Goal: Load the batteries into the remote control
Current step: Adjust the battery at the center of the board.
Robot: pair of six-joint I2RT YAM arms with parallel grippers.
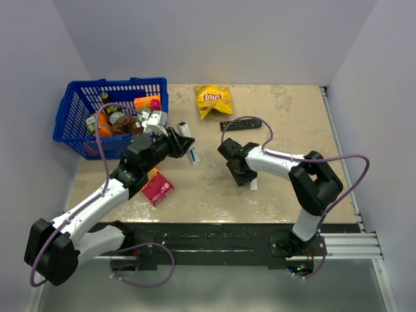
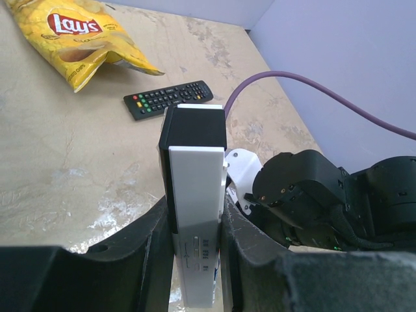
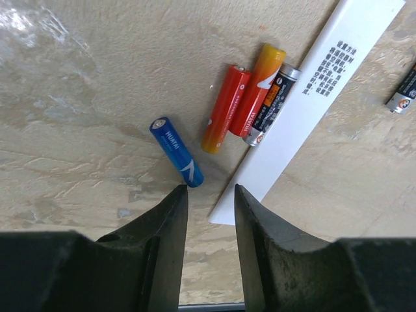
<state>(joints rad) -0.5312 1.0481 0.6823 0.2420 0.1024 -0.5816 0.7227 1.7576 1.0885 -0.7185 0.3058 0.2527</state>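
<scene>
- Batteries (image 3: 225, 108): one blue one seen inside the remote; the others lying loose on the tabletop (image 3: 78, 97), near the middle, a little to the right.
- Blue battery (image 3: 177, 152) lying alone. Red battery (image 3: 224, 110) and orange battery (image 3: 260, 81) side by side, touching. Dark-and-orange battery (image 3: 273, 104) against the orange one, overlapping the edge of the back strip (image 3: 325, 71). One more at the right edge of the right wrist view.
- Back strip: off the remote, flat on the tabletop just right of the cluster.
- Remote control (image 2: 194, 214): lifted clear of the tabletop, left of the batteries and well apart from them, dark end pointing far. Open battery bay visible at the near end, a blue battery in it.
- Judged progress: cover removed and remote picked up; loading itself begun, one battery in the bay. Left to do: pick up the remaining cells, seat them, refit the strip.
- Right hand (image 3: 210, 195): fingers apart, holding nothing, low over the tabletop. Near end of the blue battery just beyond the left fingertip, almost at the mouth of the gap but not yet between the fingers. Corner of the back strip just beyond the right fingertip.
- Left hand (image 2: 195, 218): clamped on the remote control across its width, raised left of the right hand.
- Further out: black remote (image 2: 169, 99) and chip bag (image 2: 81, 39) towards the far side, blue basket (image 1: 71, 117) at far left.
</scene>
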